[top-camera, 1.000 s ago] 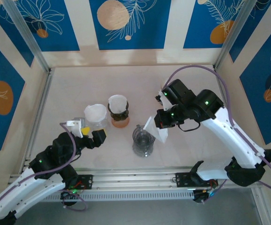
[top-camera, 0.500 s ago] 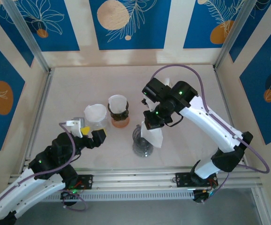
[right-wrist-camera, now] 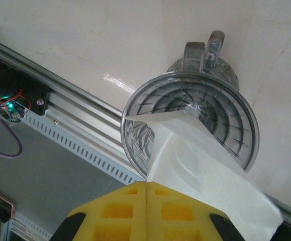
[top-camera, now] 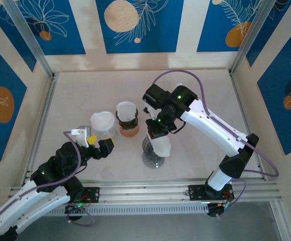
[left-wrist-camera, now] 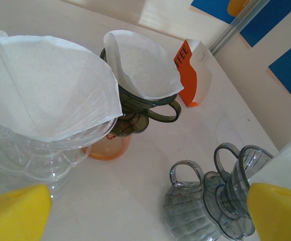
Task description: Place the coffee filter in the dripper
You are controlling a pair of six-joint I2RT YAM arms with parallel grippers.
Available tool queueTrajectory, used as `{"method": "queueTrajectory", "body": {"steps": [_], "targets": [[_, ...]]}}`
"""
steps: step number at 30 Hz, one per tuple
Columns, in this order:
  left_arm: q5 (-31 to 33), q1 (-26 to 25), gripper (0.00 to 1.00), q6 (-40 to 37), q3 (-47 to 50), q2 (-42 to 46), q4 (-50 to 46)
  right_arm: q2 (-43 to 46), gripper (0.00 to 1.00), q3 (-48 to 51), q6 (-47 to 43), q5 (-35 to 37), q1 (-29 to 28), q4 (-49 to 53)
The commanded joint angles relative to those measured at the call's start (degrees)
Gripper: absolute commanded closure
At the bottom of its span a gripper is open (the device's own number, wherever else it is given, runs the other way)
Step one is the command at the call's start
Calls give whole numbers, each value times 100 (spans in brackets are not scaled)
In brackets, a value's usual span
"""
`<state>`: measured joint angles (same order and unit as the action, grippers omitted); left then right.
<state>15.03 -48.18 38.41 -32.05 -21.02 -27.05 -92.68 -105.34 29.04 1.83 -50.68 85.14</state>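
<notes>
Between blue-patterned walls (top-camera: 140, 25), a pale table (top-camera: 85, 90) lies open toward its back edge. Near the front edge's middle, the right gripper (top-camera: 155, 136) pinches a coffee filter (top-camera: 162, 146) over the grey glass dripper (top-camera: 148, 159); the left gripper (top-camera: 99, 142) gapes wide, front-left.

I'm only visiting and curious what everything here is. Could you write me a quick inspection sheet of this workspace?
Surface: pale table, no spills seen.
Job's things: coffee filter hangs over the mouth of the grey dripper, not seated.
Clutter: clear dripper and green dripper, each holding a filter; orange-and-white filter pack.
Grippers: right gripper shut on the coffee filter; left gripper open, holding nothing.
Cables: purple cable looped above the right arm.
Surroundings: blue patterned wall panels; metal rail at the near edge.
</notes>
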Motion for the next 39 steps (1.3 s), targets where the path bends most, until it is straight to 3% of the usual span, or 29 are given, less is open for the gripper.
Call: {"method": "queueTrajectory", "body": {"steps": [1,24,39], "targets": [[-96,-23,0,-132,-135,53,95,-96,100,-69,-135,-183,-56,-52],[-130,-24,0,-113,-108,82,46,-206,100,801,-36,-229,-97,-939],[-106,-24,0,-245,-274,48,57,338,74,1233,233,-4,-96,-1407]]}}
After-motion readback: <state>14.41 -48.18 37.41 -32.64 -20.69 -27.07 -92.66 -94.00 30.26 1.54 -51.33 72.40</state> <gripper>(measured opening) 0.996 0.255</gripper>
